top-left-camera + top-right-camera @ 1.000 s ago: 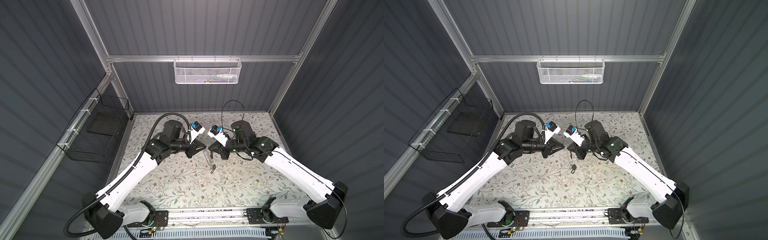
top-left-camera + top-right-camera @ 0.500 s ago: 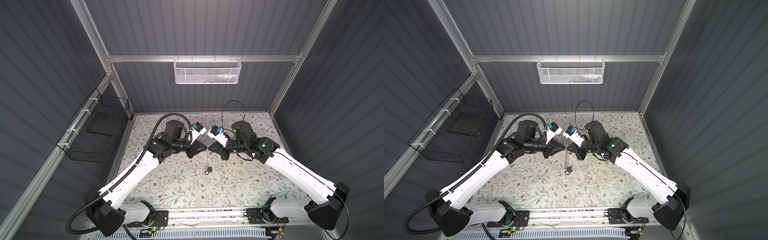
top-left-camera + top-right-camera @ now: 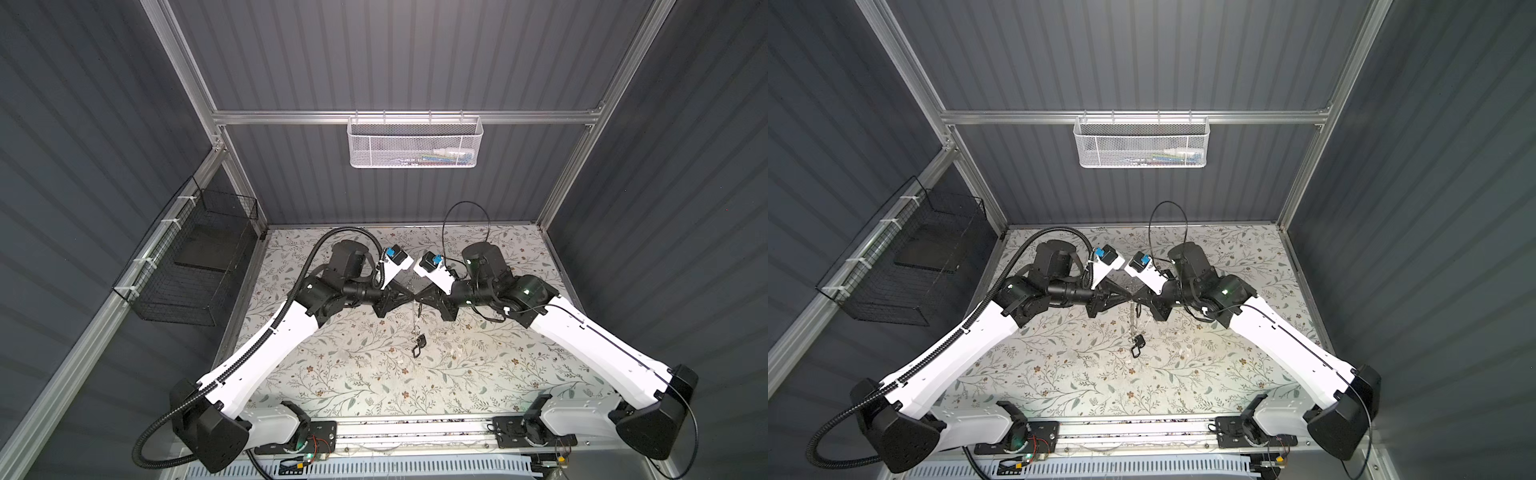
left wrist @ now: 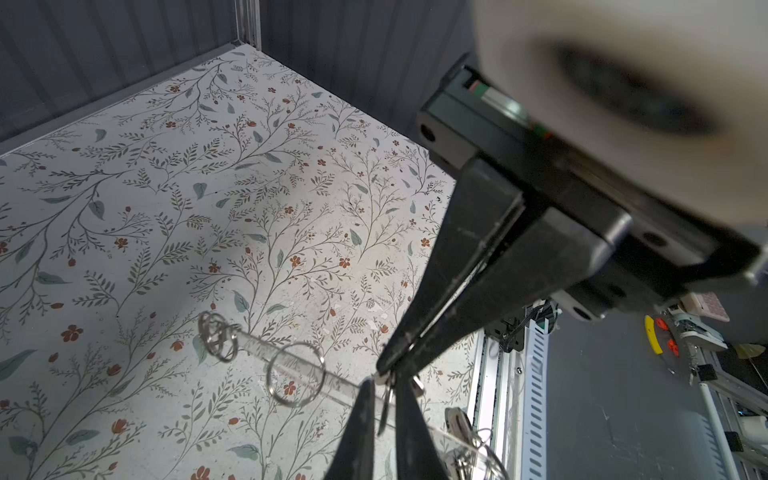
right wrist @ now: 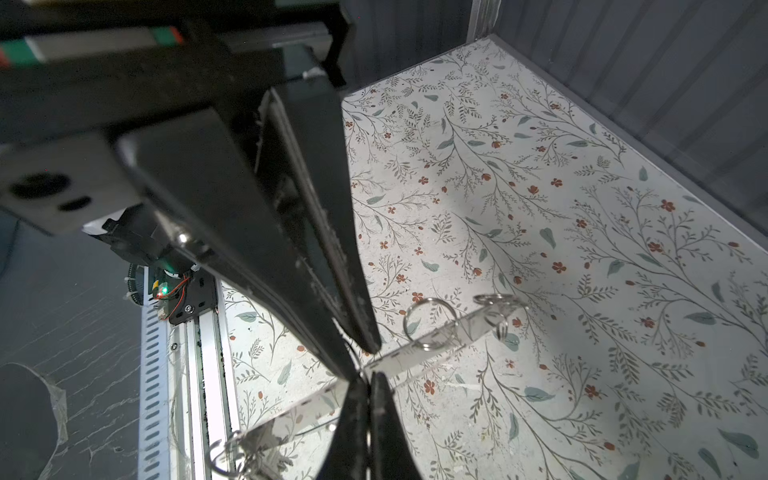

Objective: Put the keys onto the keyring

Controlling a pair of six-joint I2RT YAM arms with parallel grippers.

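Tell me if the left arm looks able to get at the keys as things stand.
Probably not yet: the left tool is still closing at the keyring, tip to tip with the right tool. The keys hang below, nothing blocking them.

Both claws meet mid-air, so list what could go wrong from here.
1. The keyring plate hangs from the right claw by a fingertip pinch; it could slip or swing.
2. The claws' tips nearly touch and may collide.
3. The dangling keys could swing and tangle.
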